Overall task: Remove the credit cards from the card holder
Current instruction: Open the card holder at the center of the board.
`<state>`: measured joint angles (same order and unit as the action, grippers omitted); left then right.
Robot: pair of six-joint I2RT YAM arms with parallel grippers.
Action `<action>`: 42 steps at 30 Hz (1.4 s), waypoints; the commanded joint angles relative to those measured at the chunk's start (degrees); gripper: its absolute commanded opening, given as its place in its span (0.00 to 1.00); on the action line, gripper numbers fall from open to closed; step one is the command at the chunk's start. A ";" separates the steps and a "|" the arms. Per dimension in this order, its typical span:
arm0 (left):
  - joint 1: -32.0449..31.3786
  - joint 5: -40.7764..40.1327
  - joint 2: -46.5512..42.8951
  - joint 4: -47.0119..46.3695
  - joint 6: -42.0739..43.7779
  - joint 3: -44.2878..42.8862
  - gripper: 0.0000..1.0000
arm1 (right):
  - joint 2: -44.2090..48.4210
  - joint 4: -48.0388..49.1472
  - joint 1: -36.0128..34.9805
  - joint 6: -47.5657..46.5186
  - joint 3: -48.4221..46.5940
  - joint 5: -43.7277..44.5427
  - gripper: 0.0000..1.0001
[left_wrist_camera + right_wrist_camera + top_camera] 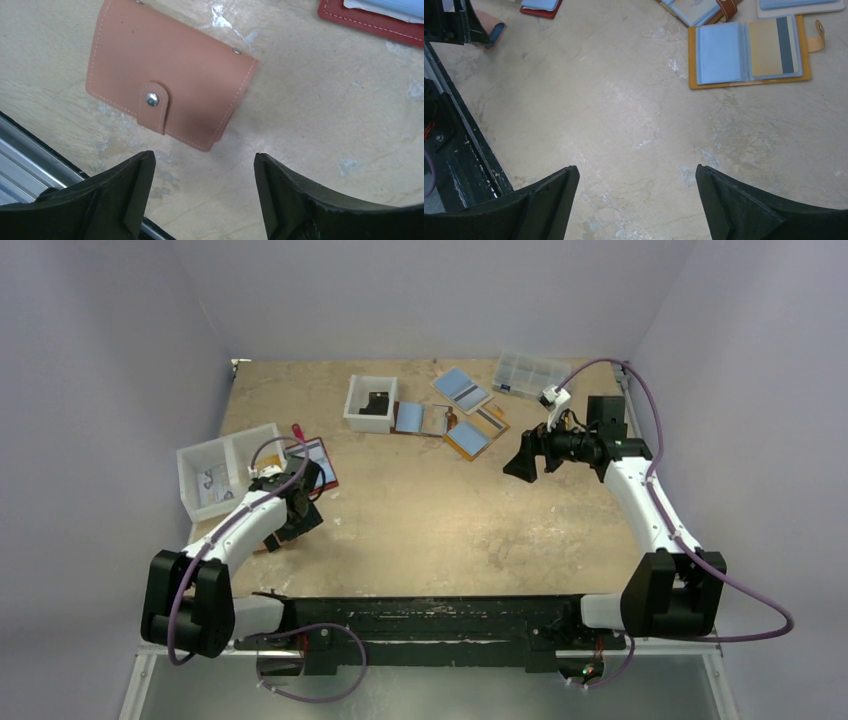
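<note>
The card holder (165,75) is a tan-brown wallet lying shut on the table, its strap snapped down over the front. It lies just ahead of my left gripper (200,160), whose jaws are open and empty above bare table, short of the holder's near corner. In the top view that gripper (300,505) covers most of the holder. The credit cards are hidden inside the shut holder. In the right wrist view the holder (491,25) shows as a tan corner with a blue edge. My right gripper (636,172) hangs wide open over bare table at the right (522,462), far from the holder.
A dark red wallet (370,17) with a light blue card on it lies just beyond the holder. A white two-part bin (225,472) stands at the left edge. A small white box (370,403), open orange wallets (475,430) and a clear organiser (530,373) sit at the back. The table's metal rail (30,155) runs close by.
</note>
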<state>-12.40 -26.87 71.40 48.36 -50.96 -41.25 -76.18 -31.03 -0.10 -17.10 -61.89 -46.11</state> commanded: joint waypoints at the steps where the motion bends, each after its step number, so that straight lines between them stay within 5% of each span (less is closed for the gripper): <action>1: -0.16 -5.34 3.79 -3.81 1.76 -0.67 0.74 | 0.64 2.47 -0.07 -1.27 1.07 -1.97 0.99; 11: -0.16 -9.59 10.54 -2.89 3.90 -4.49 0.72 | 0.75 3.25 -0.08 -0.99 1.87 -2.32 0.99; 15: -0.17 -9.96 12.44 -3.86 5.32 -5.03 0.59 | 1.16 2.92 -0.07 -1.00 1.86 -2.32 0.99; 21: -0.16 -10.40 13.16 -3.54 6.13 -5.78 0.27 | 1.74 2.73 -0.08 -1.00 1.90 -2.60 0.99; 23: -0.16 -9.57 12.58 -3.79 6.75 -5.70 0.01 | 1.83 2.52 -0.08 -1.07 1.71 -2.67 0.99; 33: -5.40 10.91 1.83 -4.53 7.66 -4.11 0.00 | 2.05 0.51 -0.08 -2.35 0.12 -1.07 0.99; 38: -19.31 19.98 -0.78 -7.48 -1.26 -5.77 0.00 | 1.51 -1.61 -0.03 -4.24 -1.42 0.28 0.99; 42: -30.01 22.01 6.51 -14.10 -7.97 -11.87 0.00 | 1.22 -3.65 -0.08 -6.37 -1.93 1.59 0.99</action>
<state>-34.37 -11.62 72.47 42.48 -50.37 -46.41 -76.09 -32.27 -0.10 -20.25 -60.99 -45.91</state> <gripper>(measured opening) 0.030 0.987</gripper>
